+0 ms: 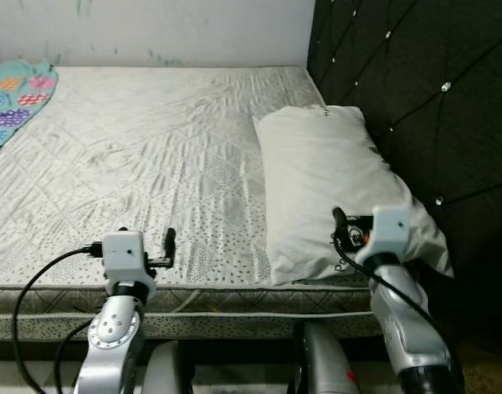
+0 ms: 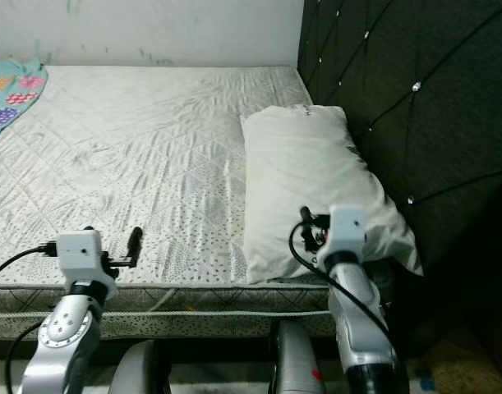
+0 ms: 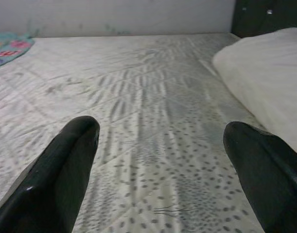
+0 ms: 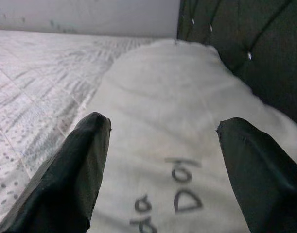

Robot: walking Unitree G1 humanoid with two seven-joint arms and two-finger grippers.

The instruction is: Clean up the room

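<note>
Left eye view: a white pillow (image 1: 329, 185) lies on the bed (image 1: 144, 148) against the dark headboard (image 1: 423, 90), a patterned blanket (image 1: 14, 97) at the far left corner. Left wrist view: the left gripper (image 3: 160, 165) gapes wide over bare mattress. Right wrist view: the right gripper (image 4: 160, 167) spreads wide just over the pillow's near end

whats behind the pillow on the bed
Behind the white pillow stands the black tufted headboard, close along its right side. The pillow lies on the mattress; the part beneath it is covered.
</note>
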